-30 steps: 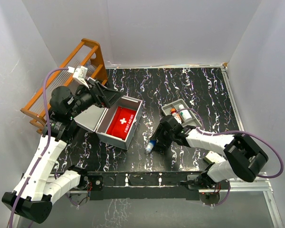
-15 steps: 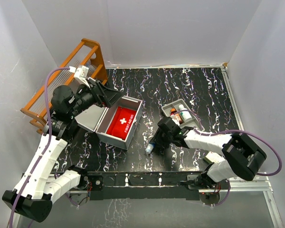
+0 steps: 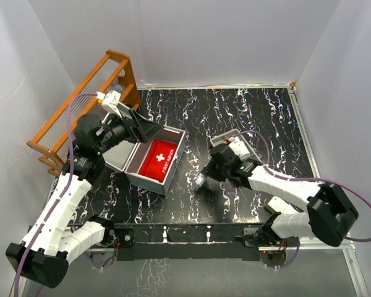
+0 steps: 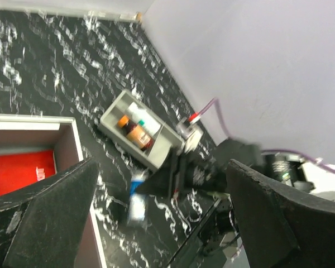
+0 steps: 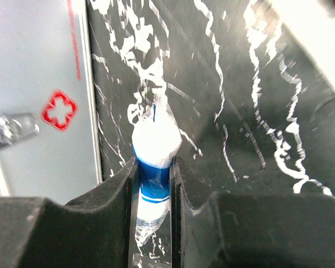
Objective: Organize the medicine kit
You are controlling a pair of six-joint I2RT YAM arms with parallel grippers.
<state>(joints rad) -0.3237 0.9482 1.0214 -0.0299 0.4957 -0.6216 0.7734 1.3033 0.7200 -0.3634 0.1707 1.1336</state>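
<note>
Table [image 3: 247, 111] top noted as glossy black marbled; medicine kit [image 3: 146, 180] matt grey plastic; pouch [image 3: 159, 158] red cloth; rack [image 3: 130, 80] varnished wood; bottle [image 5: 155, 142] smooth plastic.

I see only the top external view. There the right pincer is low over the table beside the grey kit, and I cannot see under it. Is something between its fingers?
Observer: Yes. The right wrist view shows the right pincer closed on a small blue and white bandage roll, one finger on each side.
Operator: The right arm hides most of the divided tray. Is it empty?
Observer: No. In the left wrist view the tray holds an orange-capped brown bottle and a white bottle.
Operator: Does the left pincer hold anything?
Observer: No. Its own camera shows the left pincer wide open, nothing between the fingers.
</note>
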